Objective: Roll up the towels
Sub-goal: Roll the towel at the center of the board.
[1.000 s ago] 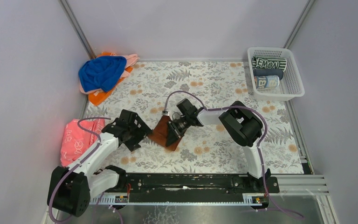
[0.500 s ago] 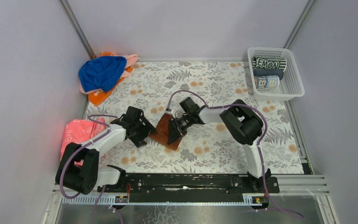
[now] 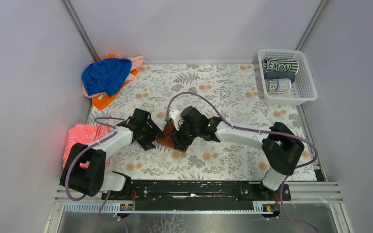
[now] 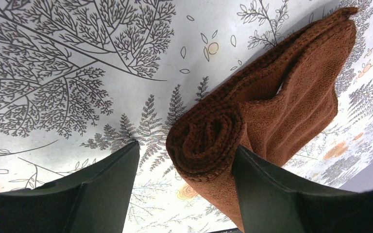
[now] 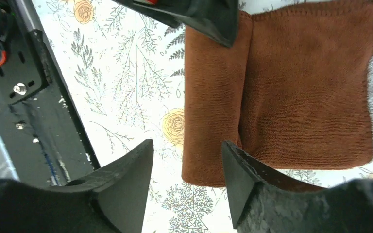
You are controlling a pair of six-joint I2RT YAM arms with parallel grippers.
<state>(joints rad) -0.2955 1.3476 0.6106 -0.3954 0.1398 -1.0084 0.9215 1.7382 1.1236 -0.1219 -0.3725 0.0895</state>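
Brown towel (image 4: 281, 107): bench centre, one end rolled
Left gripper (image 4: 187, 145): jaws apart, straddling the roll
Right gripper (image 5: 187, 143): jaws apart over the towel
Around: towel pile (image 3: 106, 75) far-left corner; pink towel (image 3: 80, 143) left edge; basket (image 3: 309, 77) far-right corner
Hidden: from above, wrists cover most of the towel

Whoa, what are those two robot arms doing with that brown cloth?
They are rolling up a brown towel in the middle of the table. One side is curled into a tight roll, and the rest lies flat. The left gripper sits open around one end of the roll, and the right gripper is open at the other end. A pile of towels and a pink towel wait on the left. Finished rolls sit in the white basket.
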